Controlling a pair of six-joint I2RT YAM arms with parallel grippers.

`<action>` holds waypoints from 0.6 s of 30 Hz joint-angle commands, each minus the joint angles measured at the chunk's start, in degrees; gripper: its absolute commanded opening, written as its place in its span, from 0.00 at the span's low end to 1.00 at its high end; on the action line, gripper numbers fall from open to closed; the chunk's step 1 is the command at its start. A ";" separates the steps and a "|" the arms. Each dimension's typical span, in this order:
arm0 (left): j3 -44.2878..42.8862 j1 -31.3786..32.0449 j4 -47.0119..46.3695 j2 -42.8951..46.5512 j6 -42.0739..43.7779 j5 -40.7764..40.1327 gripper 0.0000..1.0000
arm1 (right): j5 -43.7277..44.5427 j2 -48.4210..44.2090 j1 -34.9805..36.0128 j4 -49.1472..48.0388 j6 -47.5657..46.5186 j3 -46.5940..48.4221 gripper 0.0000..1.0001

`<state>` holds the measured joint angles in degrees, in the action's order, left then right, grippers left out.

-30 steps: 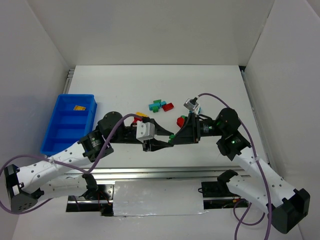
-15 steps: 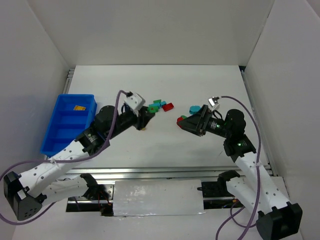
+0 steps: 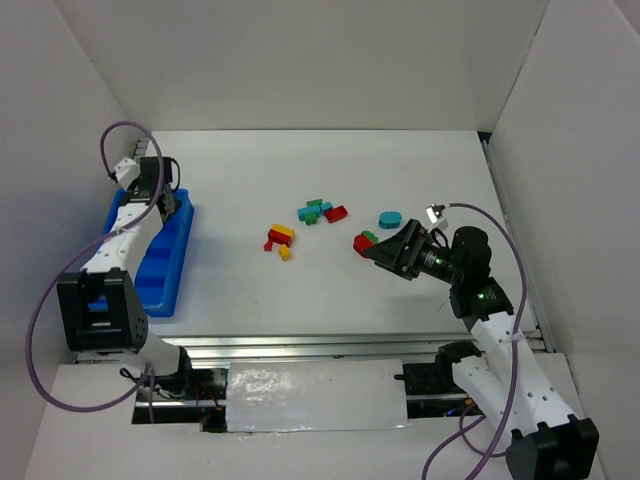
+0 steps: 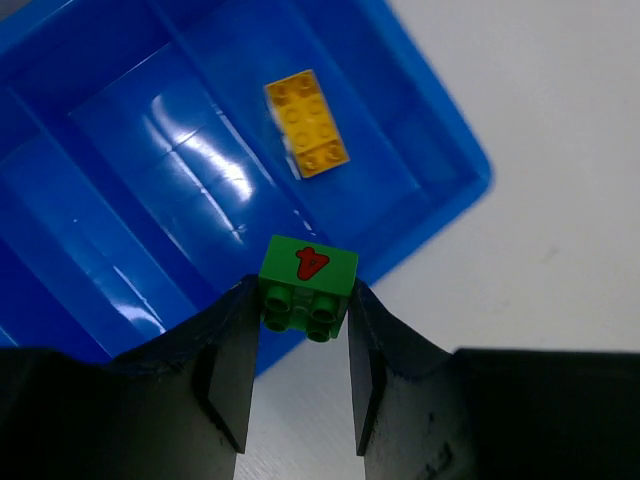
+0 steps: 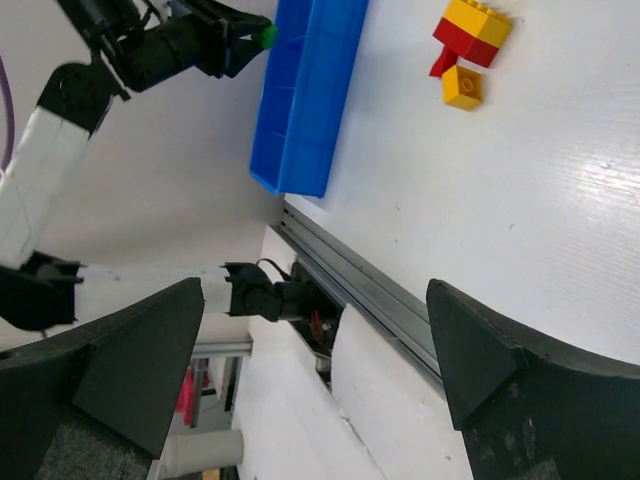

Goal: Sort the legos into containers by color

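Observation:
My left gripper (image 3: pixel 176 205) is shut on a green lego with a red mark (image 4: pixel 307 284), held above the rim of the blue tray (image 3: pixel 160 268) at its far end. That end compartment (image 4: pixel 170 140) holds one yellow lego (image 4: pixel 307 123). My right gripper (image 3: pixel 374 250) is open and empty, beside a red and a green lego (image 3: pixel 362 241). On the table lie a red-and-yellow group (image 3: pixel 278 237), a small yellow lego (image 3: pixel 285 253), a teal, green and red cluster (image 3: pixel 318 211) and a round teal lego (image 3: pixel 389 219). The right wrist view shows the tray (image 5: pixel 305 100) and the red-and-yellow group (image 5: pixel 470 30).
White walls enclose the table on the left, back and right. The tray lies along the left wall. A metal rail (image 3: pixel 330 346) runs along the table's near edge, in front of the arm bases.
The two grippers met at mid-table with the green lego between them. My left arm then swung left to the tray with that lego. My right gripper drew back to the right.

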<state>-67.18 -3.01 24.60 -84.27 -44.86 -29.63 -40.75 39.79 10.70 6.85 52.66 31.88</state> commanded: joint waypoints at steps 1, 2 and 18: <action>-2.95 -3.66 4.14 -4.04 -9.10 -3.16 0.00 | -0.38 -0.59 -0.24 2.55 -4.23 1.96 1.00; -3.31 -5.07 3.97 -6.76 -8.93 -3.33 0.00 | -0.73 -0.77 -0.24 3.16 -4.67 2.39 1.00; -0.14 -8.68 1.93 -11.79 -12.00 -3.60 0.58 | -2.67 -0.15 -0.24 2.81 -6.87 2.05 1.00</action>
<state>-67.00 -11.35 27.68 -94.56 -55.42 -33.06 -42.37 39.51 10.70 10.44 47.31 31.90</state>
